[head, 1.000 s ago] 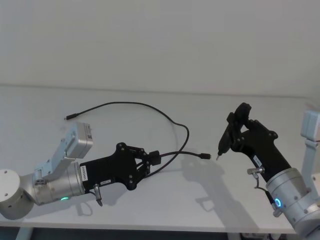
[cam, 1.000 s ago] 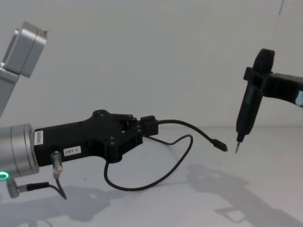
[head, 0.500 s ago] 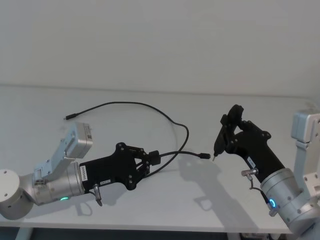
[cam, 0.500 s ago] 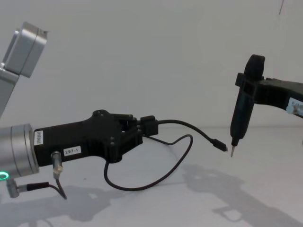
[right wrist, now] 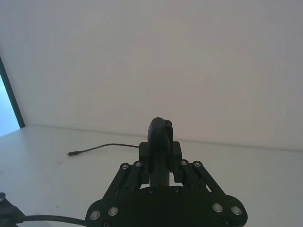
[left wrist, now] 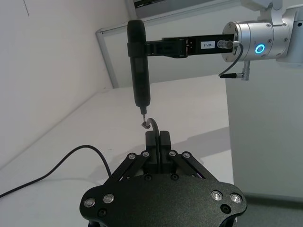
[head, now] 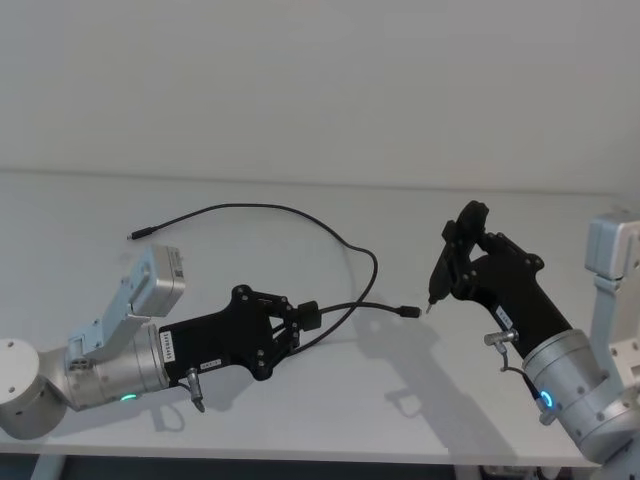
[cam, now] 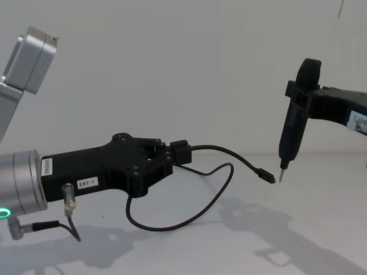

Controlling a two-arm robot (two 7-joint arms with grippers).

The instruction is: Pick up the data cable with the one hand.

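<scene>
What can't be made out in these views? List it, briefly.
Head view: the cable ends in a connector too small to identify.
Chest view: the left gripper hides part of the cable's loop.
Left wrist view: the picture's edge cuts off the cable's far end.
Right wrist view: the tool, clamped in the right gripper, hides its own tip.

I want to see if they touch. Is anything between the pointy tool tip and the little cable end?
Nothing. In the chest view a bare sliver separates the tool tip from the cable's small connector. The left gripper holds the plug end.
</scene>
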